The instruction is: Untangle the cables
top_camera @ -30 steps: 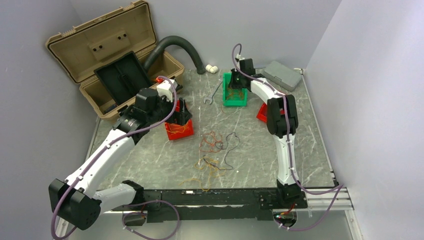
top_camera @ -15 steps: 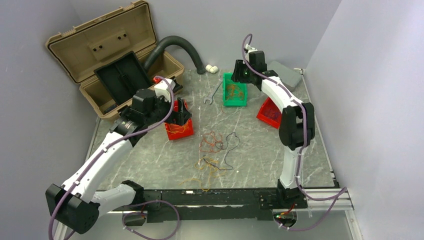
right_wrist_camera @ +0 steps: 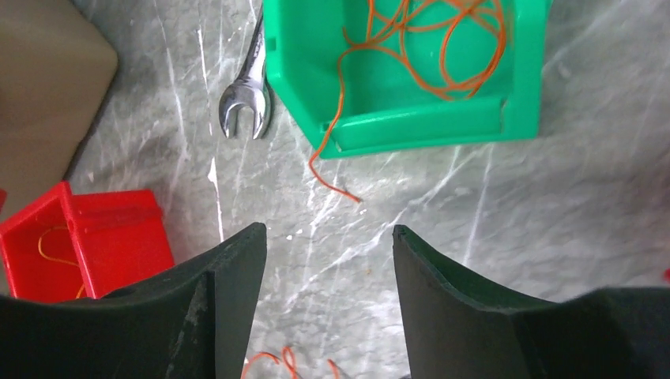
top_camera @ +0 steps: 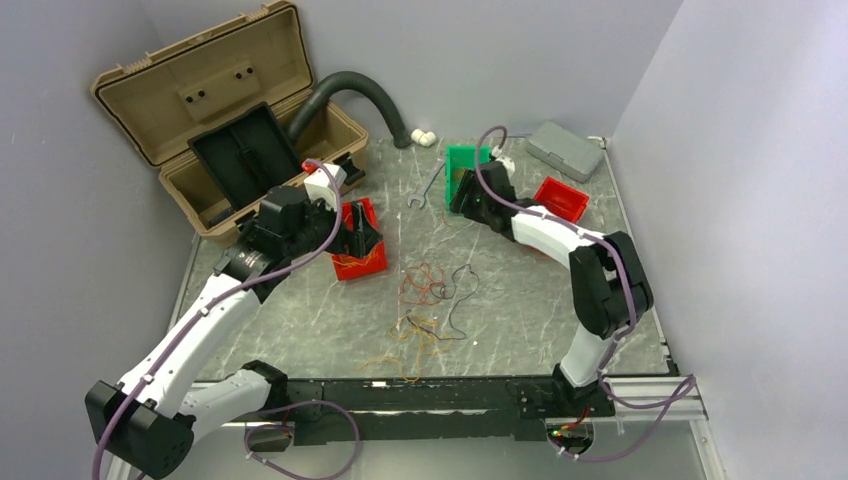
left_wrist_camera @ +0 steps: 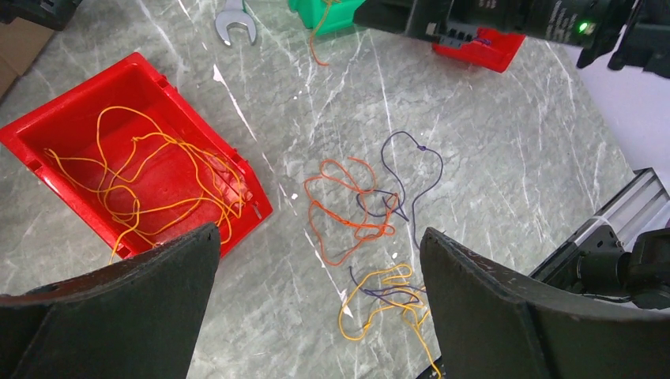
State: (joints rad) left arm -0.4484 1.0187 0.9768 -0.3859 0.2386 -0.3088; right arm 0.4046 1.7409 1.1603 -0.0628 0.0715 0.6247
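Loose cables lie mid-table: an orange loop [top_camera: 425, 283] [left_wrist_camera: 348, 209], a dark strand [top_camera: 458, 290] [left_wrist_camera: 411, 174] and yellow strands [top_camera: 415, 335] [left_wrist_camera: 387, 296]. A red bin [top_camera: 358, 262] [left_wrist_camera: 47, 134] holds yellow cables. A green bin [top_camera: 462, 157] [right_wrist_camera: 411, 130] holds orange cables, and one end [right_wrist_camera: 332, 166] trails over its wall onto the table. My left gripper [top_camera: 358, 240] [left_wrist_camera: 320, 233] hangs open over the red bin's near side. My right gripper [top_camera: 462, 195] [right_wrist_camera: 328, 230] is open just in front of the green bin, with nothing between its fingers.
A wrench [top_camera: 428, 185] [right_wrist_camera: 246, 87] lies left of the green bin. An open tan toolbox [top_camera: 220, 110] and a dark corrugated hose [top_camera: 360, 90] fill the back left. A second red bin [top_camera: 562, 197] and a grey case [top_camera: 565, 150] sit back right.
My right gripper has opened and come up from the green bin to above the table in front of it. The left arm has shifted slightly, its gripper still open.
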